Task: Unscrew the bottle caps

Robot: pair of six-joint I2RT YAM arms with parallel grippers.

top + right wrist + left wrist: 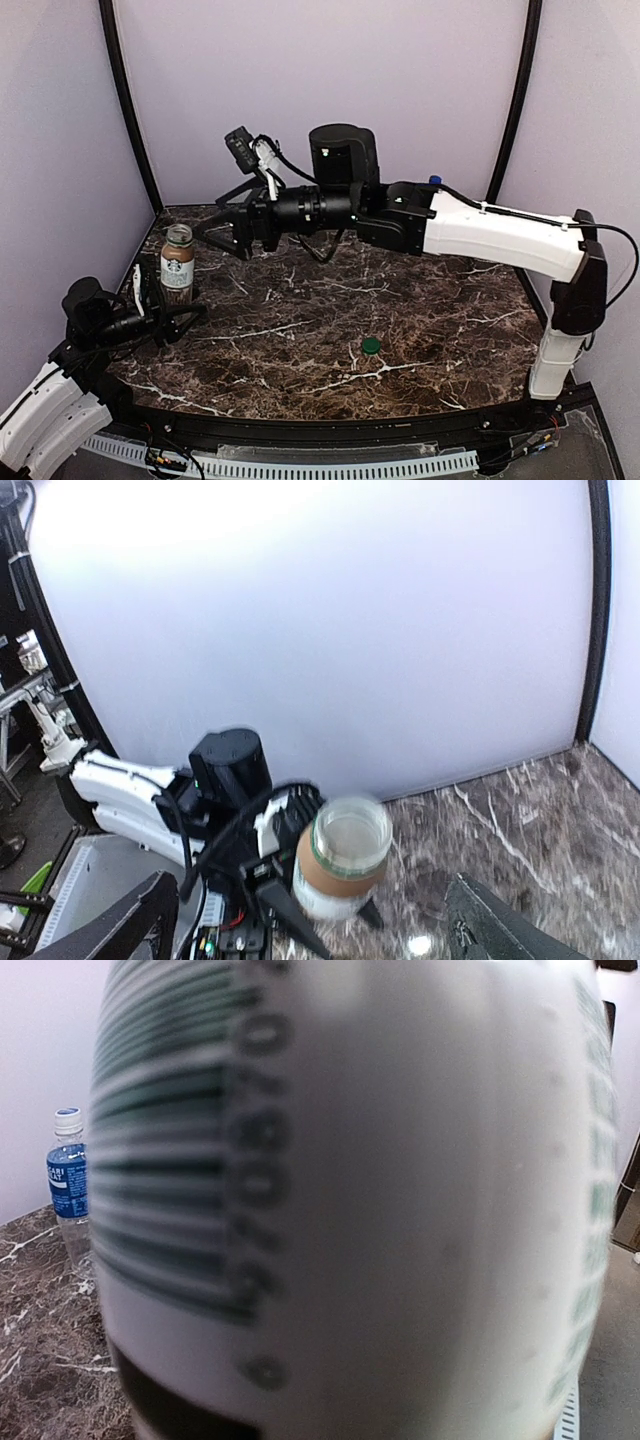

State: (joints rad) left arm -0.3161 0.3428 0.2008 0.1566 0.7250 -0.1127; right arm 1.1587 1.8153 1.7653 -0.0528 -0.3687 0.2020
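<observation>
Since the brown coffee-drink bottle with the white label [177,265] looks like thick glass holding brown drink, I judge it stiff, fairly heavy for its size, slick where bare, and liable to break or spill if tipped. The papered lower body is the sound place to clamp. The narrow neck under the mouth is where any twisting grip belongs. It is held upright in the air above the left part of the dark marble-patterned worktop [300,330]. Seen from the right wrist, its mouth looks open, with no cap on it.

The left end effector [175,308] pinches the bottle low down, with dark fingers against both sides of its base, and the label's barcode fills the left wrist view. The right end effector [210,220] hovers just beside the mouth on its right side, its two fingers spread wide and holding nothing.

A small green round cap [371,346] lies flat toward the near edge, a little right of the middle, well apart from the bottle. I take it for this bottle's cap. A clear bottle with a blue label and a white cap [68,1175] stands capped on the worktop close to a wall; which edge I cannot tell.
</observation>
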